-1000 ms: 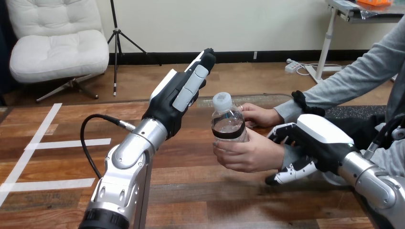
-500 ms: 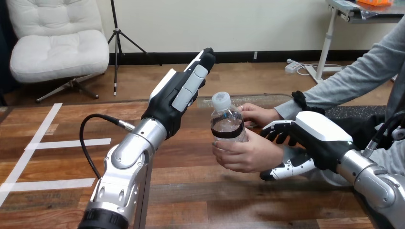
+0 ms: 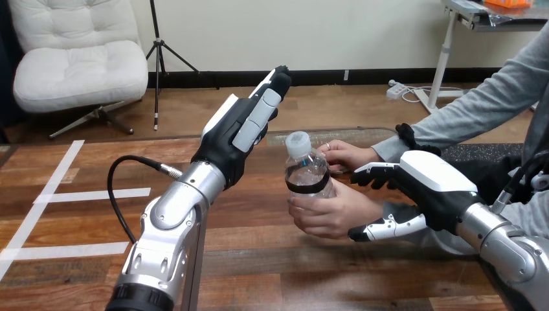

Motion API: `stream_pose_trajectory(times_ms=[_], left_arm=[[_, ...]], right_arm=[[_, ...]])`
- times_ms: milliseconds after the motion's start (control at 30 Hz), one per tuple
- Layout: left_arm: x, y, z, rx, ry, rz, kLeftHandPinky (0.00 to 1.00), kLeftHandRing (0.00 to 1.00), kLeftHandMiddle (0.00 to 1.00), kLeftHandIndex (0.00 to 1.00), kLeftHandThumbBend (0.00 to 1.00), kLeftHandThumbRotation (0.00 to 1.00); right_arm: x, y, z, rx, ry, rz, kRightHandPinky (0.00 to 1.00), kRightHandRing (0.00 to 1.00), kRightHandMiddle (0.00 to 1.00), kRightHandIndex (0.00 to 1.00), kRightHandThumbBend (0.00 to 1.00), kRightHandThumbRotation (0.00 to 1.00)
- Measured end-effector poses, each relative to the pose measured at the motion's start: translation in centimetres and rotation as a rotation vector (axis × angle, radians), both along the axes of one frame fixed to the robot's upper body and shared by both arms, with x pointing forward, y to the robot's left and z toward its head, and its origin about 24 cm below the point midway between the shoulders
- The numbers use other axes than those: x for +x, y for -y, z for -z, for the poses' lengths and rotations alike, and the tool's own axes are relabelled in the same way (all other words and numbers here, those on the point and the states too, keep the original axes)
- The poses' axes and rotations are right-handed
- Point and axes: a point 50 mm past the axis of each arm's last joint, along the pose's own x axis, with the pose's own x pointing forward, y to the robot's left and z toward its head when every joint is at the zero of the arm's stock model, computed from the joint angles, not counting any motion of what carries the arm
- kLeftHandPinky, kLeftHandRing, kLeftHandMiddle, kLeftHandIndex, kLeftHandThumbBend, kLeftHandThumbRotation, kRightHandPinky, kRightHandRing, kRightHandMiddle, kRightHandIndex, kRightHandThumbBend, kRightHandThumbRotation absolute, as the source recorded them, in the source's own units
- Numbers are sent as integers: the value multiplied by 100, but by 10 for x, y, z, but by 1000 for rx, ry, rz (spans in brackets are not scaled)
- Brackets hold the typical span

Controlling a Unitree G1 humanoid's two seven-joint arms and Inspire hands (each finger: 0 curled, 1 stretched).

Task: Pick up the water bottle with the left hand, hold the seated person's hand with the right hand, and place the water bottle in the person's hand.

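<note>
A clear water bottle (image 3: 307, 172) with a white cap and a dark label stands upright in the person's hand (image 3: 336, 214) over the middle of the wooden table (image 3: 259, 259). My left hand (image 3: 239, 133) is raised to the bottle's left, apart from it, open with straight fingers. My right hand (image 3: 434, 188) is at the person's wrist, with its fingers (image 3: 369, 175) stretched over the wrist and its thumb (image 3: 382, 229) under it. The hand is spread, not closed round the wrist.
The person's other hand (image 3: 349, 155) rests on the table behind the bottle. White tape lines (image 3: 90, 194) mark the table's left part. A dark mat (image 3: 482, 152) lies at the far right.
My right hand's fingers have uncurled and stretched left over the person's wrist. The person's hand with the bottle has sunk a little. My left hand has stayed put.
</note>
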Motion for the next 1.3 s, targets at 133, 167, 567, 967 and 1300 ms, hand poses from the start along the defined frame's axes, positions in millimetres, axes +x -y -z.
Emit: stream_pose_trajectory(times_ms=[133, 167, 567, 967, 1300], left_arm=[[0, 0, 0, 1, -1, -1, 100, 100, 100, 100, 100, 100], [0, 0, 0, 1, -1, -1, 100, 100, 100, 100, 100, 100], [0, 0, 0, 0, -3, 4, 100, 100, 100, 100, 100, 100], [0, 0, 1, -1, -5, 6, 100, 100, 100, 100, 100, 100], [0, 0, 1, -2, -5, 9, 100, 100, 100, 100, 100, 100]], right_arm=[[0, 0, 0, -1, -3, -1, 79, 81, 82, 83, 100, 65], [0, 0, 0, -1, -3, -1, 79, 81, 82, 83, 100, 66], [0, 0, 0, 0, -5, -1, 80, 82, 83, 84, 100, 69], [0, 0, 0, 5, -5, 0, 79, 81, 83, 84, 100, 71], [1, 1, -1, 48, -29, 16, 70, 81, 84, 85, 100, 82]])
